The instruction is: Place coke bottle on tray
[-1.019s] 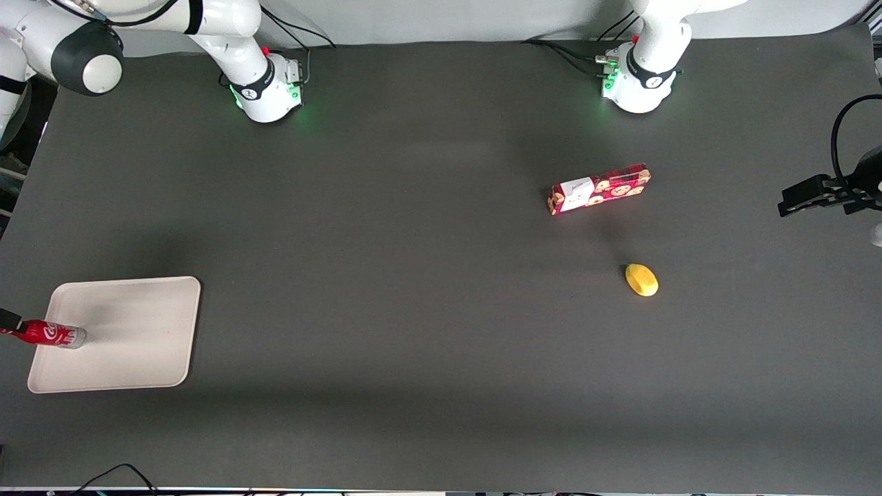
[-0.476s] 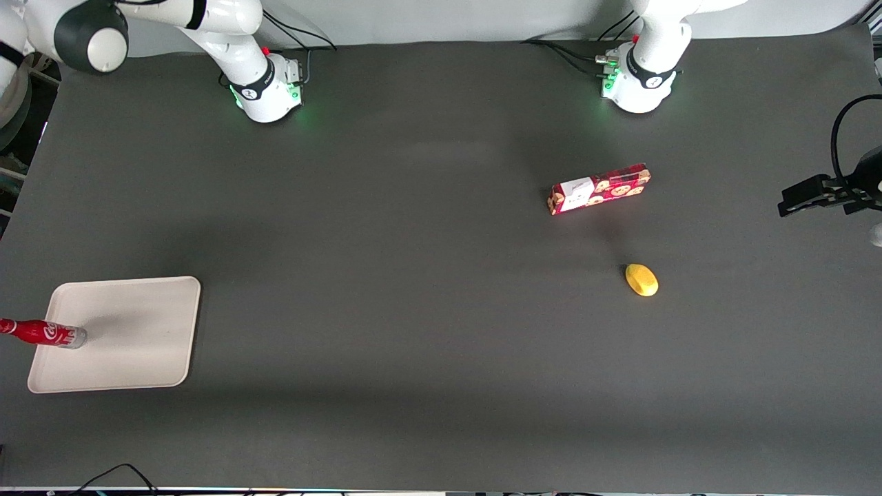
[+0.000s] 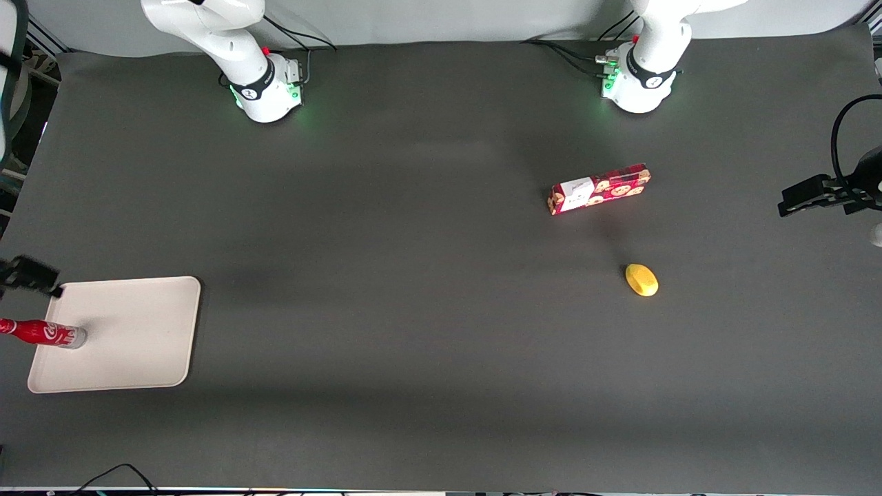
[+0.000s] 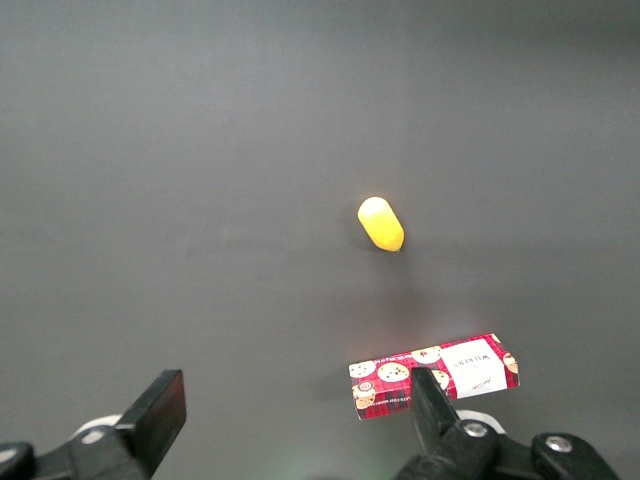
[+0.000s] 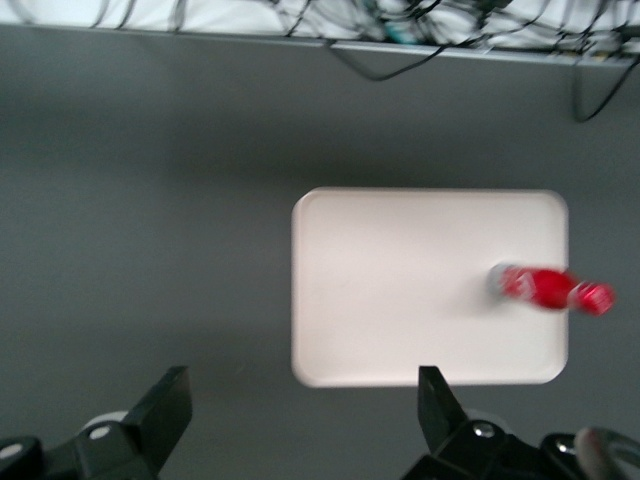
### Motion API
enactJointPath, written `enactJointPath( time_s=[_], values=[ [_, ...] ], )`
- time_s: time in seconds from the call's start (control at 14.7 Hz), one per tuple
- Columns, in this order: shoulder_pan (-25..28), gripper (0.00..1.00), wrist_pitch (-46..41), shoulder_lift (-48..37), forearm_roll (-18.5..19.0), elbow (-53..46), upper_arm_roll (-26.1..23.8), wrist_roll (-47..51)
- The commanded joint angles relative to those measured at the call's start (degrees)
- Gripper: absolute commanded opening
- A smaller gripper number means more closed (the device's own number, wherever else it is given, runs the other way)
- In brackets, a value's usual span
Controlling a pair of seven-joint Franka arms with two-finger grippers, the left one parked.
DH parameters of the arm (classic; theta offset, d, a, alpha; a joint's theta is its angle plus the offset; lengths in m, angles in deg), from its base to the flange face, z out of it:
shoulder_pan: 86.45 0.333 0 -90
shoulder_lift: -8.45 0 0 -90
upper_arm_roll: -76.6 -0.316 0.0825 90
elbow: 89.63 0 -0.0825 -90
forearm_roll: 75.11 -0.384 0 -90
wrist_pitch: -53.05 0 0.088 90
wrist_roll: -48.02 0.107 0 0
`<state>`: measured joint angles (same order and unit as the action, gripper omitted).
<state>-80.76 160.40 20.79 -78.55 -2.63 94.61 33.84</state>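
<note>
Standing on tray [image 3: 131, 344], coke bottle [image 3: 43, 333], pincer [image 3: 27, 273] open above, apart

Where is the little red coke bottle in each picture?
Front view: the coke bottle stands on the tray, near the rim toward the working arm's end of the table; the open gripper is apart from it.
Right wrist view: the coke bottle stands on the tray, seen from above.
Left wrist view: not in it.
Shared landmark: the tray.
</note>
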Motion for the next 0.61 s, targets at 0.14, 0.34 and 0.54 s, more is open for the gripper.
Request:
enactJointPath(
  time_s=[0.14, 0.34, 0.54],
  values=[
    [3.63, 1.00, -4.07, -16.28, 1.59, 16.08, -7.28, 12.57],
    [2.40, 1.00, -4.42, -18.31, 1.41, 17.94, -12.56, 17.77],
    [1.79, 1.00, -4.51, -18.31, 1.32, 17.94, -12.83, 18.58]
  ],
)
